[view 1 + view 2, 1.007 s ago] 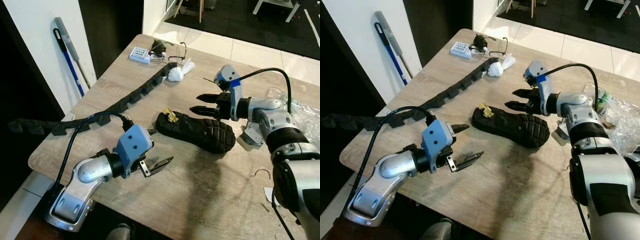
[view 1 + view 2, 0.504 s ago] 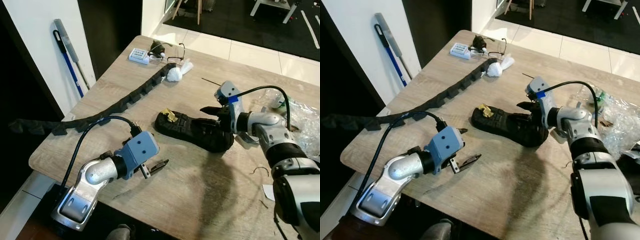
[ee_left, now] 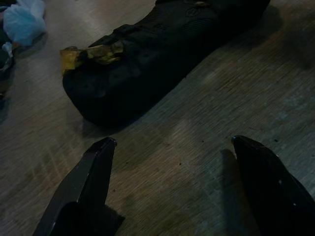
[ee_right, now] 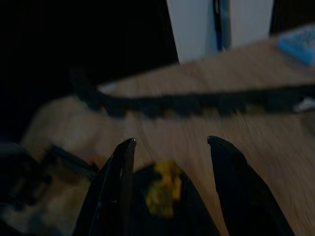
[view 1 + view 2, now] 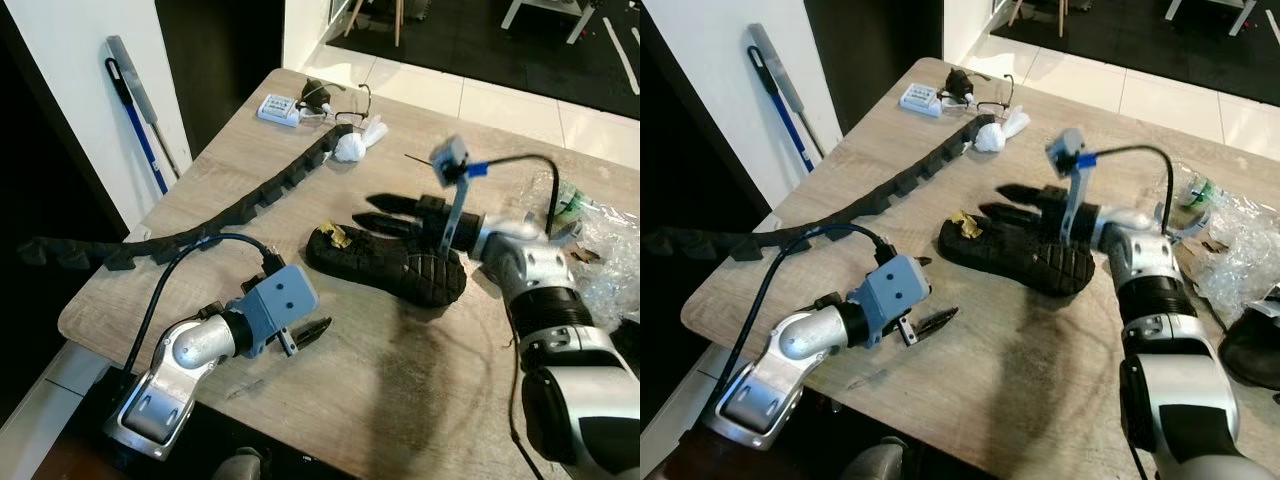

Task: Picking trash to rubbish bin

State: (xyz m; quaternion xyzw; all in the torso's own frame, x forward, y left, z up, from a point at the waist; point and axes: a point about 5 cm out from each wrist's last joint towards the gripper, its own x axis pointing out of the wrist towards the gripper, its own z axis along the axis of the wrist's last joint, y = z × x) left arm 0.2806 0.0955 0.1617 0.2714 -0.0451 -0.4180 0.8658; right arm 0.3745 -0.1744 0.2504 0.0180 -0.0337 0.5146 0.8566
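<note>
Lying sole-up across the middle of the wooden surface (image 5: 400, 390) is a long black shoe (image 5: 390, 263), with a crumpled yellow scrap (image 5: 335, 237) sitting on its left end. Just above the shoe, the right hand (image 5: 372, 212) hovers with its two black fingers spread apart and grasping nothing, their tips reaching leftward over the shoe's far edge toward the scrap; in the right wrist view the fingers (image 4: 114, 184) frame the blurred yellow scrap (image 4: 162, 194) with a clear gap between them. Nearer and to the left, the left hand (image 5: 318, 330) rests low over the surface, apart from the shoe, pointing right toward it. In the left wrist view its fingers (image 3: 88, 182) stand wide apart and released, with bare wood between them and the dark shoe (image 3: 152, 59) beyond. A long black segmented strip (image 5: 230, 215) runs diagonally from the far middle of the surface off its left edge. At the far side lie a wad of white tissue (image 5: 355, 145), a small blue-and-white box (image 5: 279, 109) and a pair of glasses (image 5: 345, 100). Crinkled clear plastic (image 5: 605, 250) sits at the right edge, and another dark shoe (image 5: 1252, 345) shows at the right in the right eye view. A blue-handled mop (image 5: 140, 120) leans against the white wall on the left.
</note>
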